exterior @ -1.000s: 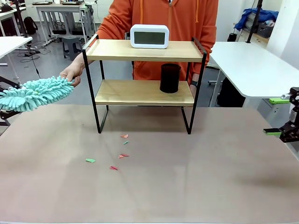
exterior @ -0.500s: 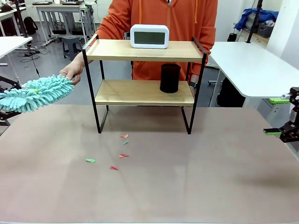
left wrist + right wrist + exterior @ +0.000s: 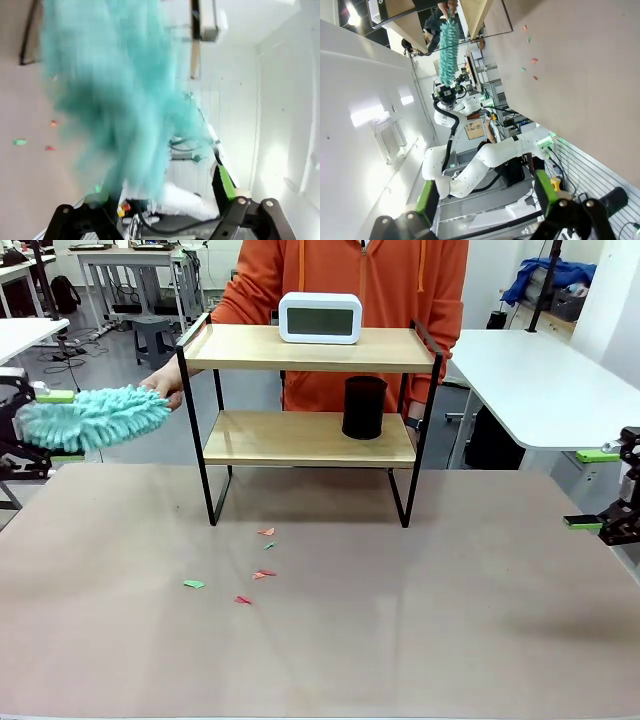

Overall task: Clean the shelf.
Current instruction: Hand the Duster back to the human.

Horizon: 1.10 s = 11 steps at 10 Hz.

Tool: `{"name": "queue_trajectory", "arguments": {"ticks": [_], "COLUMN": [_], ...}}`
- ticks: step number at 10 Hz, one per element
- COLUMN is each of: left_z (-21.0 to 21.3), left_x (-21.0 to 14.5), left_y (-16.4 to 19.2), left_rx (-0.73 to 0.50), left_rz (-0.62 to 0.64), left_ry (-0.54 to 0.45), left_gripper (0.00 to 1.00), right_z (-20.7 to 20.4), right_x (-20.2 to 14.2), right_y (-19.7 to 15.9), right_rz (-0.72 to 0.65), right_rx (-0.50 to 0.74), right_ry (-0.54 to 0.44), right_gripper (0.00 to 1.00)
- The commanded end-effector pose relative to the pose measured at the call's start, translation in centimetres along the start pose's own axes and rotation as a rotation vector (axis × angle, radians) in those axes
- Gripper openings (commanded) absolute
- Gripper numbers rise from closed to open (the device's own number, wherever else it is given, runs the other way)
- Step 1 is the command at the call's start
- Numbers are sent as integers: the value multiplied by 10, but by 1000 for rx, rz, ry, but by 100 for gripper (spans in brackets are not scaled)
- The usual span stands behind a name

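My left claw (image 3: 40,425) stood apart around the duster (image 3: 95,418), whose length pointed toward the shelf (image 3: 310,390); right claw (image 3: 600,490) apart, farther off.

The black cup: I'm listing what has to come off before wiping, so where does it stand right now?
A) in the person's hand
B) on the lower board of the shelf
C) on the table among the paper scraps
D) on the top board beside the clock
B: the black cup stands upright on the lower wooden board of the shelf, toward its right side, while the white clock sits on the top board.
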<state>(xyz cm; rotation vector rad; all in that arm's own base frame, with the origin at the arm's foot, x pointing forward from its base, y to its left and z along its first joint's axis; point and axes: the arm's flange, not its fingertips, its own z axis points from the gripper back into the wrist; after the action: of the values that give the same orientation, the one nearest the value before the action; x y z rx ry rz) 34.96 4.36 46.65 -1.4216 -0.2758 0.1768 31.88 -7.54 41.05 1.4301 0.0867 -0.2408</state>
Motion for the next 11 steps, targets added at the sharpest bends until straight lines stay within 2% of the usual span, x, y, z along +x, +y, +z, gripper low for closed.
{"name": "queue_trajectory", "arguments": {"ticks": [1, 3, 4, 5, 6, 7, 8, 9, 11], "left_z": [-20, -60, -74, -85, -90, -91, -91, -94, -94], "left_x": [-16, -22, -23, -23, -24, -22, -16, -26, -26], "left_y": [-10, -8, -7, -6, -5, -3, 5, 0, 0], "left_rx": [-107, -98, -89, -76, -47, -28, 21, -48, -48], "left_rz": [-59, -72, -67, -64, -69, -64, -38, -42, -42], "left_ry": [214, 382, 422, 406, 367, 330, 228, 383, 383], "left_gripper": [100, 100, 100, 100, 100, 100, 100, 100, 100], "right_z": [-2, 0, -5, -40, -79, -105, -117, -62, -62], "right_x": [0, 0, -19, -35, -40, -40, -41, -20, -20], "right_y": [6, 0, 13, 25, 30, 34, 34, 45, 45], "right_rz": [-14, 0, 93, 150, 151, 126, 88, 138, 138], "right_rx": [7, 0, 15, 38, 81, 141, 130, 79, 79], "right_ry": [-19, 0, 74, 168, 241, 256, 259, 225, 225], "right_gripper": [100, 100, 100, 100, 100, 100, 100, 100, 100]}}
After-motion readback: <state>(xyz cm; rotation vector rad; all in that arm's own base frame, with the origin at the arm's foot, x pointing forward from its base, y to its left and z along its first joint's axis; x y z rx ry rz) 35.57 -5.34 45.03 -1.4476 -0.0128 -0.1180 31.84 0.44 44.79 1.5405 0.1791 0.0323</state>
